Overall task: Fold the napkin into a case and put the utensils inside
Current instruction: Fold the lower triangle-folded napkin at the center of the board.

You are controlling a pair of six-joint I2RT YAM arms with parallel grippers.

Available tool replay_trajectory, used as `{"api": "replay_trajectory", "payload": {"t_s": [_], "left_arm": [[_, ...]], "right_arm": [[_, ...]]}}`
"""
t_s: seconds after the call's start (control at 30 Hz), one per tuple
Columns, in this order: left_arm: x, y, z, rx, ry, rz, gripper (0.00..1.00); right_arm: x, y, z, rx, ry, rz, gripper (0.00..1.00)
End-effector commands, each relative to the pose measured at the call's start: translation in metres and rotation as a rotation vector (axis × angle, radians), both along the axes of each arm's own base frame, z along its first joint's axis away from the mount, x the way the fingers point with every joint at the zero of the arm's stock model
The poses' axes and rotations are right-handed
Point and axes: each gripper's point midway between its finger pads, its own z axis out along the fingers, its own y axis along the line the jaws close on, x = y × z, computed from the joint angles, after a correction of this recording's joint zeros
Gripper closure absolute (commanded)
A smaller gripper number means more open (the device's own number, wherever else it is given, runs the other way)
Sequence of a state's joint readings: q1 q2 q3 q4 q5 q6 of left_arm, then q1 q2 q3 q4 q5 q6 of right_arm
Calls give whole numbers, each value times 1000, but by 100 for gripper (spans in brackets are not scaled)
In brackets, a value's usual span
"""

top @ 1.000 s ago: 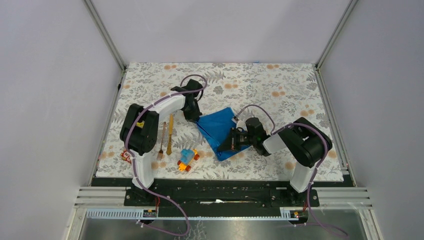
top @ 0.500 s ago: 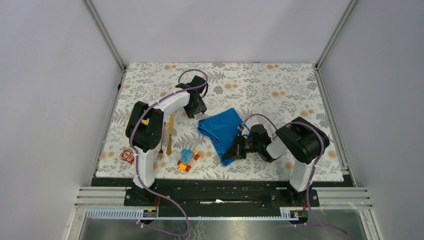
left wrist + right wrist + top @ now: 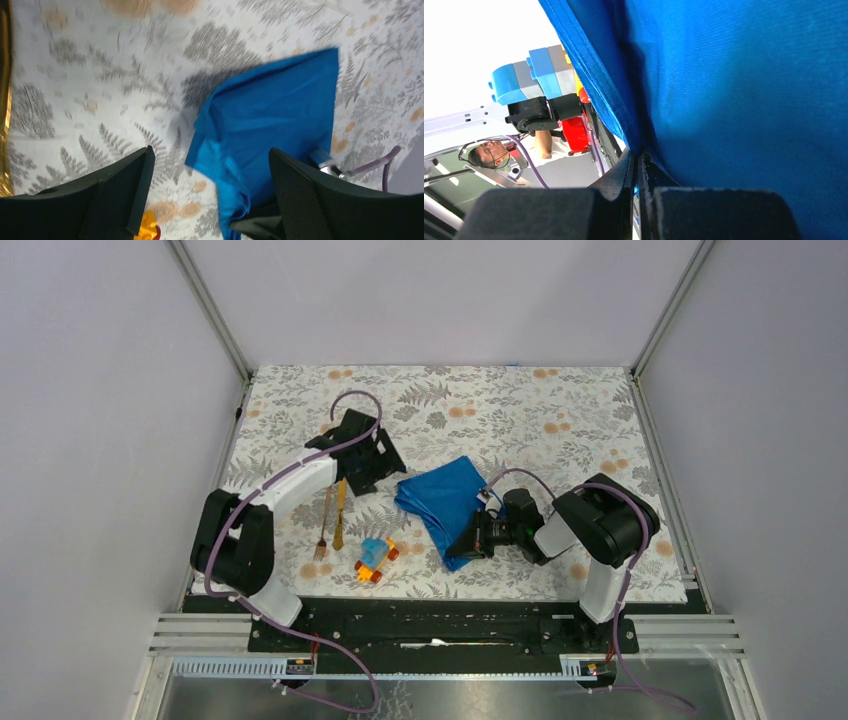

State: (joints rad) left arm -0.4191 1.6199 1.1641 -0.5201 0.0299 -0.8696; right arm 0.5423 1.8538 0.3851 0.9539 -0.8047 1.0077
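- Left arm [image 3: 300,483]: white tubular links, bulky black joint housings, left of frame.
- Right arm [image 3: 557,532]: same white-and-black build, right of frame.
- Cables [image 3: 350,400]: purple, one looped along each arm.
- Left gripper [image 3: 210,152]: broad matt black fingers, one face finely meshed.
- Right gripper [image 3: 636,160]: black, grainy-surfaced fingers.
- Base rail [image 3: 440,625]: black, lower frame.
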Motion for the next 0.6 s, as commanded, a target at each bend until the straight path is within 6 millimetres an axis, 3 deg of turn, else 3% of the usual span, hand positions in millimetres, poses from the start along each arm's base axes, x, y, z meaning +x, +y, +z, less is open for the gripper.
{"api": "replay_trajectory", "payload": {"t_s": [0.0, 0.33, 0.43, 0.57], "left_arm": [[-27, -19, -15, -195, 77, 37, 10], [-20, -34, -32, -304, 47, 67, 13], [-18, -34, -33, -310, 37, 77, 18], [-16, -34, -32, -314, 36, 92, 36]], "right_arm": [[10, 3, 17, 26, -65, -5, 100], [13, 2, 19, 3, -84, 4, 100], [12, 2, 17, -2, -83, 5, 100], [12, 2, 17, -2, -85, 6, 100]]}}
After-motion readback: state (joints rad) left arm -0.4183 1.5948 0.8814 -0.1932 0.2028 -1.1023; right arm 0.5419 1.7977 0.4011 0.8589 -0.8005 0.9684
